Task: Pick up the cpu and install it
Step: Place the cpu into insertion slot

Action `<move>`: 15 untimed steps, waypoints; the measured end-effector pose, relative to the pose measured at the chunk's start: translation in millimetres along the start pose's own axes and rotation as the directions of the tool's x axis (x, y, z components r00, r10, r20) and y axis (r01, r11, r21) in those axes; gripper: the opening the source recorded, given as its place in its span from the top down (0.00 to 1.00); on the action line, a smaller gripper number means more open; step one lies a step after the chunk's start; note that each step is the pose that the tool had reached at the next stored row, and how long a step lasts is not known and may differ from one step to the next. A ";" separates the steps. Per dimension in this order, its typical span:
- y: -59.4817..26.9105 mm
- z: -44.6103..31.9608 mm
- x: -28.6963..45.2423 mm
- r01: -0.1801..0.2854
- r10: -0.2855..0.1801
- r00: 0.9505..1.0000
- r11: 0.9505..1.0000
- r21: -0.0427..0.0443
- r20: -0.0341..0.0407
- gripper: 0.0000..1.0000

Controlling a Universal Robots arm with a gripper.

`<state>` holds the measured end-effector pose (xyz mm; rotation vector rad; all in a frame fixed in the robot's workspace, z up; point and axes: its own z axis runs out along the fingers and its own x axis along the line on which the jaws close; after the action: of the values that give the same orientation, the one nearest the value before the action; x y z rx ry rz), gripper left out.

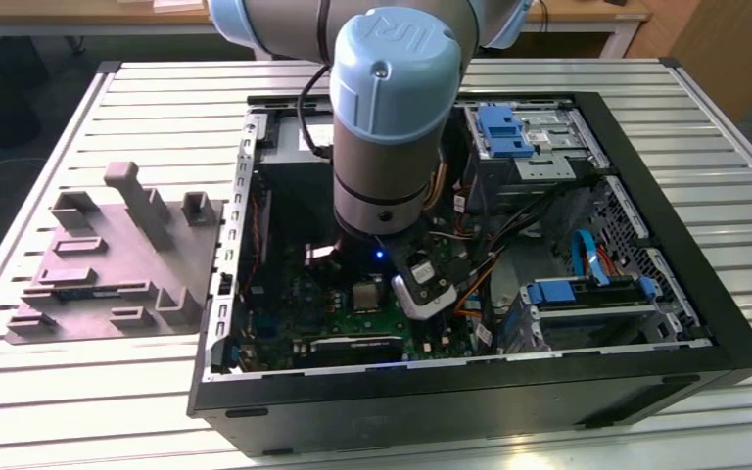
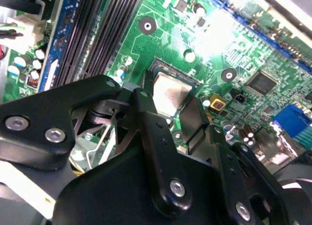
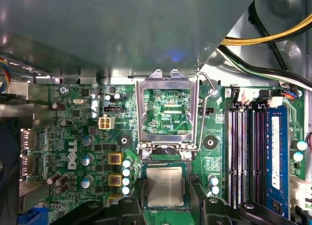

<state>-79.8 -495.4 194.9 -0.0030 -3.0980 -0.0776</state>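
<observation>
The gripper [image 2: 170,108] is narrowed around the cpu [image 3: 165,186], its 2 black fingers [image 2: 146,112] part open on either side of the chip, not yet closed on it, in both wrist views. The cpu lies flat, silver top up, at the socket of the green motherboard [image 3: 78,137], just beside the metal socket frame [image 3: 142,112], which stands swung open. In the exterior view the arm [image 1: 390,127] reaches down into the open computer case [image 1: 670,250].
</observation>
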 end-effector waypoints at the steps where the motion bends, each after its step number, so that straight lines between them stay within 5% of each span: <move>1: 0.0 0.0 0.0 0.000 0.000 1.000 1.000 0.000 0.000 0.52; 5: 0.0 0.2 0.0 0.000 0.000 1.000 1.000 -0.001 0.000 0.53; 10: -0.8 0.1 0.0 0.000 0.000 1.000 1.000 -0.001 0.000 0.72; 15: -2.0 -0.5 -0.5 -0.007 0.007 1.000 1.000 -0.001 0.000 0.72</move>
<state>-79.3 -497.4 195.3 -0.0132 -3.0981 -0.0790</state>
